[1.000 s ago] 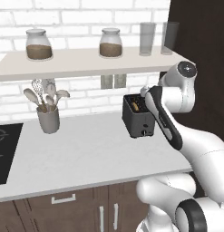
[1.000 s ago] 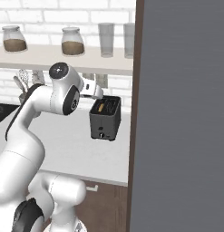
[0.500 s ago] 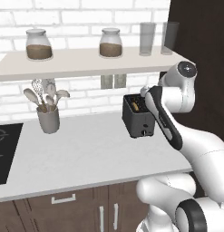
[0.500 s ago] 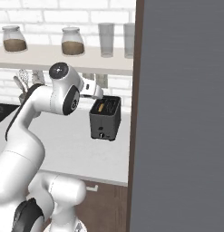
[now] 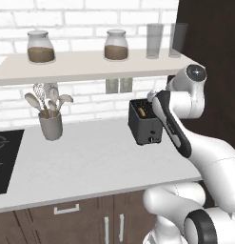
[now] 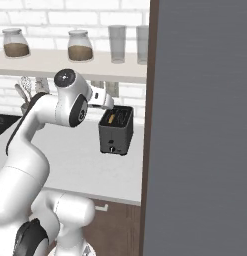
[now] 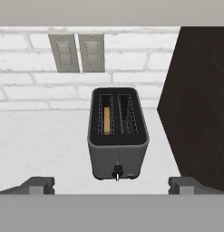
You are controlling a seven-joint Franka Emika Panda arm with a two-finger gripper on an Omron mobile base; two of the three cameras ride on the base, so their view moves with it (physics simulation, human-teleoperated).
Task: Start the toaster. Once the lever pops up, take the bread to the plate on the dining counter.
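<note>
Gripper [image 7: 111, 186] is spread wide and holds nothing; in the hand view its two dark fingertips [image 7: 38, 185] sit at 7 and 5 o'clock along the bottom edge, well apart, with the toaster [image 7: 118, 136] between and beyond them, not touching either. Toaster stands upright on the pale grey worktop [image 5: 90, 162], close to the white brick wall [image 7: 36, 90] and just beside the tall dark cabinet panel [image 7: 199, 104], which is at 3 o'clock of it in the hand view. Narrow face with the small knob [image 7: 117, 171] points toward the camera. The bread [image 7: 106, 120] sits on edge in the left slot, sunk low between the wire guides; the right slot looks empty. Two pale wall outlets [image 7: 77, 52] are at 11 o'clock of the toaster in the hand view. In the left base view the toaster [image 5: 143, 123] is at about 3 o'clock of frame centre, with the arm's forearm crossing just in front of its right side; the hand itself is hidden behind the arm there. In the right base view the toaster [image 6: 116, 131] is near centre, with the wrist at 10 o'clock of it, slightly above. A grey utensil holder [image 5: 51, 125] with spoons stands on the worktop at 9 o'clock of the toaster, well apart. The shelf [image 5: 90, 66] above carries two jars [image 5: 116, 45] and two glasses [image 5: 155, 41]. A black cooktop [image 5: 4, 159] sits at the far left edge.
</note>
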